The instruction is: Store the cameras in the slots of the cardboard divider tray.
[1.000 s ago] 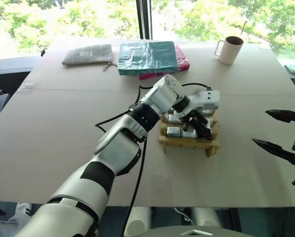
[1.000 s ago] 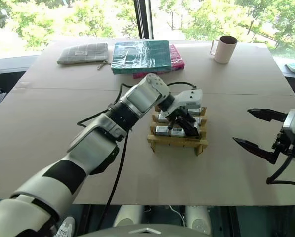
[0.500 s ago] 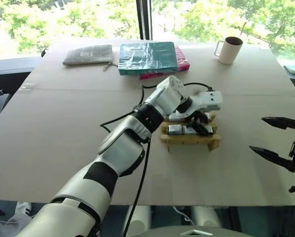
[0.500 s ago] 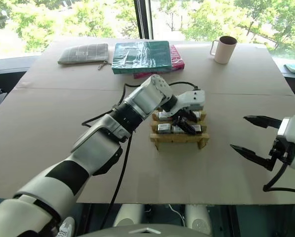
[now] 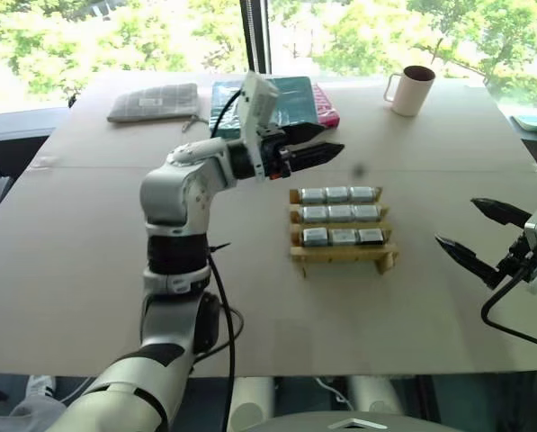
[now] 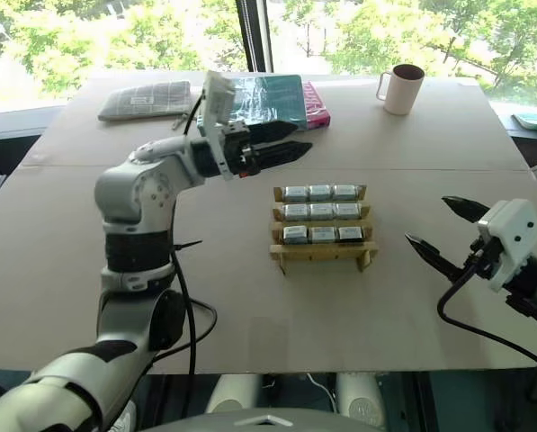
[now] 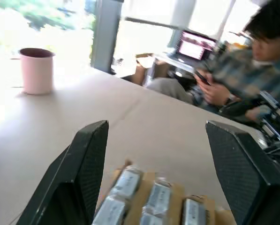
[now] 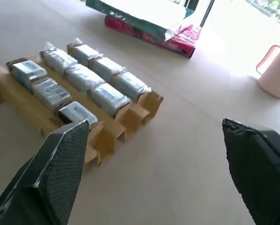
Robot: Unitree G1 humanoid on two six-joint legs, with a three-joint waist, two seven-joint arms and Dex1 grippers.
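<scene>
- Apparently all nine cameras (image 6: 320, 211) already sit in the cardboard divider tray (image 6: 322, 256), three per row, the tray resting mid-counter (image 6: 61, 261), nearer than the stacked books (image 6: 277, 94) and the mug (image 6: 400, 87)
- The left gripper (image 5: 317, 148) hangs above the counter to the far left of the tray, its fingers spread and holding nothing; the right gripper (image 5: 473, 236) hovers to the right of the tray, fingers wide apart and empty
- The main risk, judged from here, is a stray sweep: either arm crossing low over the tray could clip its light cardboard walls, shove it, or tip a camera out of its slot
- The left arm's cable (image 5: 219, 315) dangling over the near counter could snag
- How deeply each camera is seated cannot be told; the near row stands partly behind the tray's front wall
- The left wrist view cuts off the tray's near part
- A person (image 7: 252, 75) beyond the counter is blurred
</scene>
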